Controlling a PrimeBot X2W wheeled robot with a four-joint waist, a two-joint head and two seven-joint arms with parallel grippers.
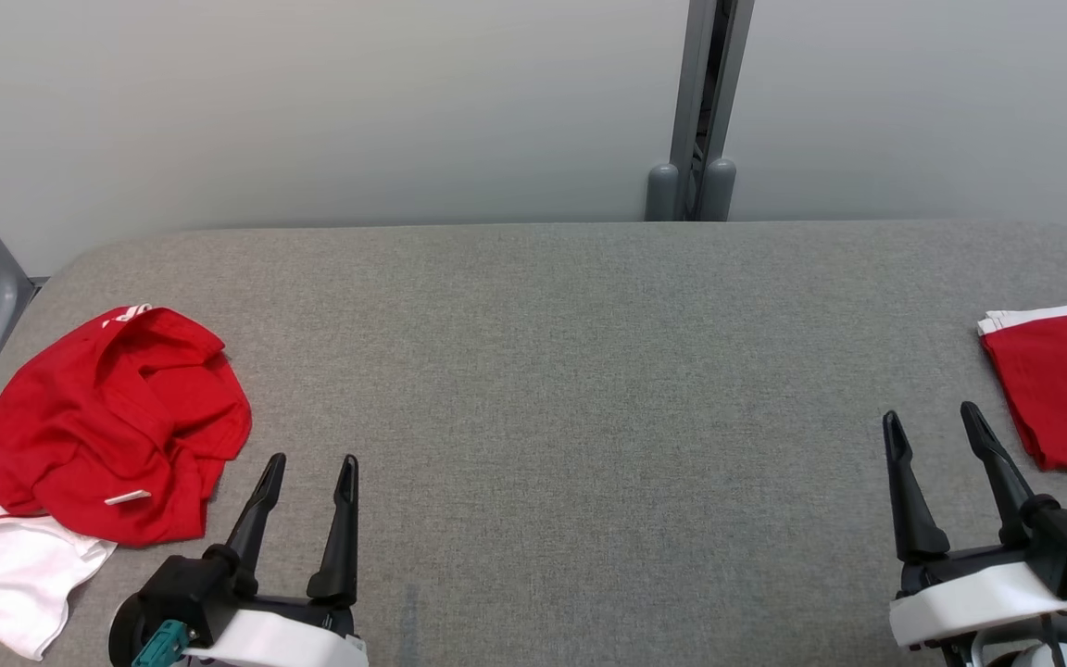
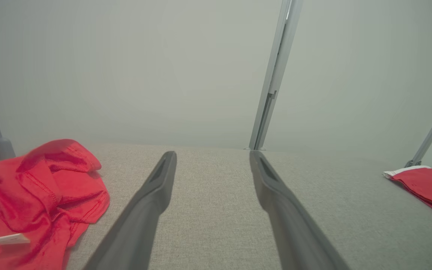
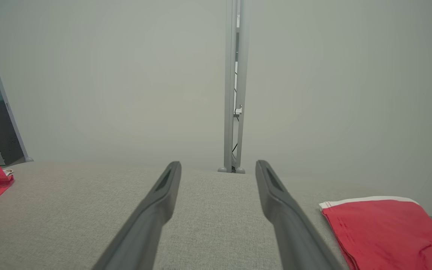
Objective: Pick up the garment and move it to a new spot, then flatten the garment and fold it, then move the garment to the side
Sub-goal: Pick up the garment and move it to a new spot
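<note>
garment (image 1: 107, 426): red with a white part, crumpled in a heap on the left side of the table, near its front edge; nothing grips it
tag (image 1: 127, 497): small white strip lying on the red cloth
table (image 1: 571, 371): grey woven cover, rounded far corners
left jaws: wide apart, holding nothing; dark fingers (image 1: 342, 519) point away from the robot, just right of the garment, apart from it
right jaws: wide apart, holding nothing; fingers (image 1: 909, 500) well above the table at its right side
folded garment (image 1: 1066, 384): red with a white edge, lying flat at the table's right edge, just right of the right jaws, cut off by the frame
centre of table: bare grey cover between the two arms
post (image 1: 702, 111): grey metal upright behind the far edge, against a pale wall
</note>
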